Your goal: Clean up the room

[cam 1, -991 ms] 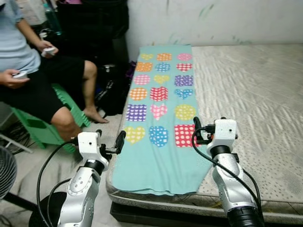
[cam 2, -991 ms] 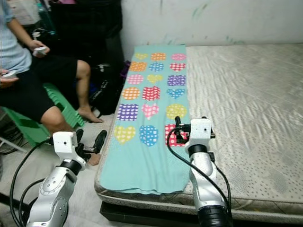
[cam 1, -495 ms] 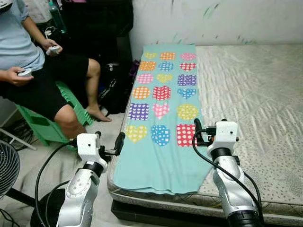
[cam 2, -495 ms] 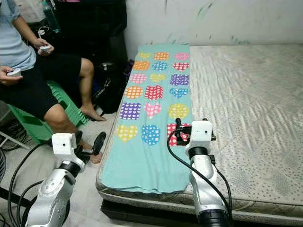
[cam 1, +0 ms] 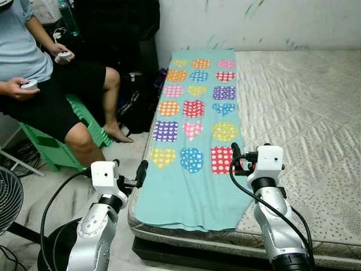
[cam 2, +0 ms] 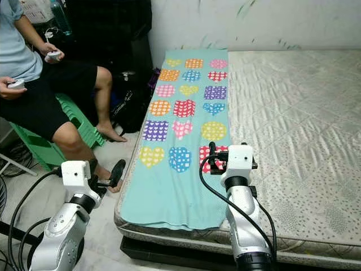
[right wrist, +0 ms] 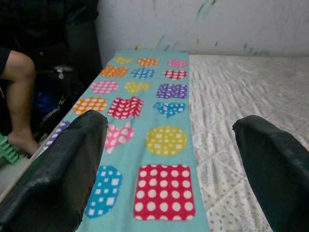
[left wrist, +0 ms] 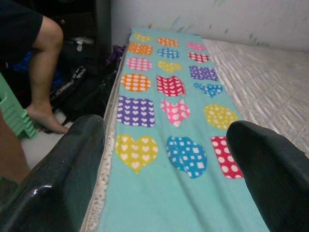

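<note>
Teal heart-print blanket (cam 1: 194, 135) flat on mattress (cam 1: 304, 118); left hand (cam 1: 131, 172), right hand (cam 1: 241, 160) both released, empty.

A person (cam 1: 39, 84) is sitting on a green plastic stool (cam 1: 48, 149) at the far left, holding a small white thing (cam 1: 63, 56) in each hand. A dark bag (cam 1: 135, 107) is lying on the floor between the person's bare foot (cam 1: 118, 133) and the bed. A round fan (cam 1: 8, 200) is standing at the near left, and a bottle (cam 1: 67, 17) is standing at the far left.
</note>
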Tool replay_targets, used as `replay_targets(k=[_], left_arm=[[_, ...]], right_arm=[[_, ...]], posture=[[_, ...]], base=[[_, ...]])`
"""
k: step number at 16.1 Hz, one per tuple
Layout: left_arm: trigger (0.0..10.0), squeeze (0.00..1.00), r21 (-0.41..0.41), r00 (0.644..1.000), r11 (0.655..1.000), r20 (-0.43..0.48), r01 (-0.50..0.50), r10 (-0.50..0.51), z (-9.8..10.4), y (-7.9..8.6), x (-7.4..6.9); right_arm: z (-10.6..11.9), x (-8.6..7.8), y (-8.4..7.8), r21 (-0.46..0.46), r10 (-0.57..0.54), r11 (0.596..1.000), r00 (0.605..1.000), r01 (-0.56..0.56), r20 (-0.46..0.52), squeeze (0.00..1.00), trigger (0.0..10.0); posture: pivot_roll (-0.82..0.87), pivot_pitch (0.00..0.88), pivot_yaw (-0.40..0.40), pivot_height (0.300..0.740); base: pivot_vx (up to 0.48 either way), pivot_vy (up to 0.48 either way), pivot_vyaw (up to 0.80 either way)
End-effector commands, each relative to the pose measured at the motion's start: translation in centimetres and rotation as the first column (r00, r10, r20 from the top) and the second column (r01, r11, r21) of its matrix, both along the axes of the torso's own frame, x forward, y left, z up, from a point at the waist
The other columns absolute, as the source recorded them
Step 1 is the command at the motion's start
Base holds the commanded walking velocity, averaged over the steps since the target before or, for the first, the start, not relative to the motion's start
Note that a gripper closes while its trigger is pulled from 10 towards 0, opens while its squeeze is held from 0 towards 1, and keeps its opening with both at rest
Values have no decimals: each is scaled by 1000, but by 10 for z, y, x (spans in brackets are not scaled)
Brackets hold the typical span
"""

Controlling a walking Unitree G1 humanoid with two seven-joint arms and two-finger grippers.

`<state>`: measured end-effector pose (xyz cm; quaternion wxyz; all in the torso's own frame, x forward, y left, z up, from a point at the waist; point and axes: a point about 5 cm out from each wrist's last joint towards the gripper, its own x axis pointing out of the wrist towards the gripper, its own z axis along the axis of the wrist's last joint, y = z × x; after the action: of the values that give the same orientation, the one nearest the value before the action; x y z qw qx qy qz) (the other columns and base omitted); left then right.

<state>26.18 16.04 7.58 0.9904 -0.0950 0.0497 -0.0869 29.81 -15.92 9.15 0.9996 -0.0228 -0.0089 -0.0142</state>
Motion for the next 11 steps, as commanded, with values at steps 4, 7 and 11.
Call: replay_targets(k=[4,7,11], left_arm=[[10000,0,9,1000,1000,3,-9,8,3,3,1],[10000,0,10,1000,1000,4,-10,10,3,3,3],[10000,0,9,1000,1000,5,-11,11,3,3,3]], right_arm=[[2,1,4,8,14,1000,1000,-14,0,0,10000],[3,2,4,6,16,1000,1000,-16,0,0,10000],[2,3,4,2,18,1000,1000,-18,-3,0,10000]], posture=[[-71,56,113,740],[-72,53,113,725],[-71,49,111,665]], base=[[0,0,0],[0,0,0],[0,0,0]])
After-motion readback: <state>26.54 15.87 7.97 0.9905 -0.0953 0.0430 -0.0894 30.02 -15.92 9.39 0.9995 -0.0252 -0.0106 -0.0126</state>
